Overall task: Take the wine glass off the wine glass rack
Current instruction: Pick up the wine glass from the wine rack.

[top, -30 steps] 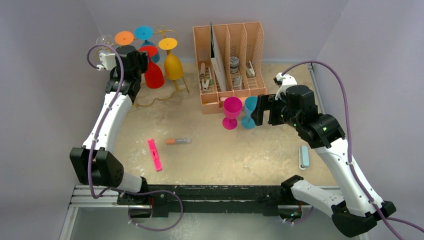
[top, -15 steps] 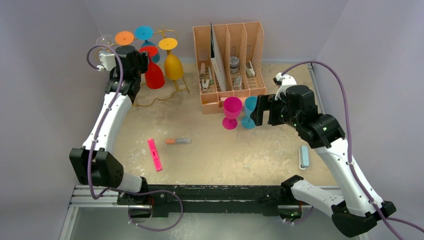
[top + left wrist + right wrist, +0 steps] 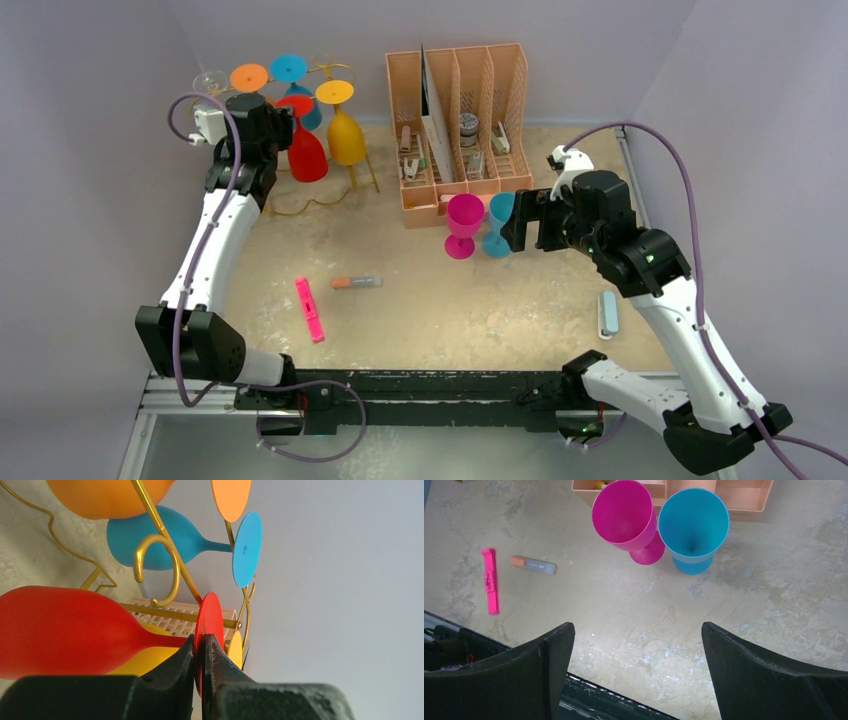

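Pinched narrow, our left pincer (image 3: 200,647) grips the red plastic wine glass (image 3: 60,630) at its round foot, just where the stem joins. Both black fingers (image 3: 175,665) press against the disc. We see this glass hanging bowl down at the near left side of the thin gold wire rack (image 3: 170,613), which stands at the far left of the sandy table (image 3: 420,320). We cannot tell whether the foot rests on the rail or sits clear of it. On the same rack hang an orange plastic glass (image 3: 249,76), a sky-blue plastic glass (image 3: 150,545) and a yellow plastic glass (image 3: 347,135).

Nearer to us lie a flat pink bar (image 3: 310,310) and, just right of it, a grey marker with an orange cap (image 3: 357,283). At the far middle stands the peach plastic desk organiser (image 3: 403,95). Close in front of it, a magenta plastic goblet (image 3: 624,515) and a turquoise plastic goblet (image 3: 694,522) stand upright side by side. Their rims are so close that we cannot tell whether they touch. Our right pincer (image 3: 636,626) hangs just right of the goblets, spread wide and holding nothing. At the near right lies a pale blue oblong piece (image 3: 606,313).
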You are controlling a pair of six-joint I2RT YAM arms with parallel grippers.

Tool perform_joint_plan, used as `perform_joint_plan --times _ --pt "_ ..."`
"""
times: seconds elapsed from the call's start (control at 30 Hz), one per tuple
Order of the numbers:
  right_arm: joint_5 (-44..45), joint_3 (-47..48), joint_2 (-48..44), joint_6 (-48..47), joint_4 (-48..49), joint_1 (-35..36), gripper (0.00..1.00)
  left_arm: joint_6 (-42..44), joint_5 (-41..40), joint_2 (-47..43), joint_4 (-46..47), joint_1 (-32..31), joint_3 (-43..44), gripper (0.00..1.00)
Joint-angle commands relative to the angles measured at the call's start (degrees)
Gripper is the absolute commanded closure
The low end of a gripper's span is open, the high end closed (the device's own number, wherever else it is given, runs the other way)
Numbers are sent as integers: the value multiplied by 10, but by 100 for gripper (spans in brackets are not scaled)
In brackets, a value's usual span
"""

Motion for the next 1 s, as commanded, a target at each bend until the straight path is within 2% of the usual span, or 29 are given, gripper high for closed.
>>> perform_joint_plan --times 0.0,0.33,0.53,0.7,0.97 --pt "0 12 -11 7 2 0 1 -18 10 -38 38 5 -7 100" --pt "-2 10 -11 10 4 0 1 -34 34 -65 44 6 -52 100" --pt "-2 11 -11 11 2 0 1 -10 39 -67 55 6 -54 95" --pt "0 9 -13 16 3 0 1 0 28 -70 51 7 -54 83" --pt "-2 15 -11 16 -1 0 1 11 22 -67 51 13 -54 81"
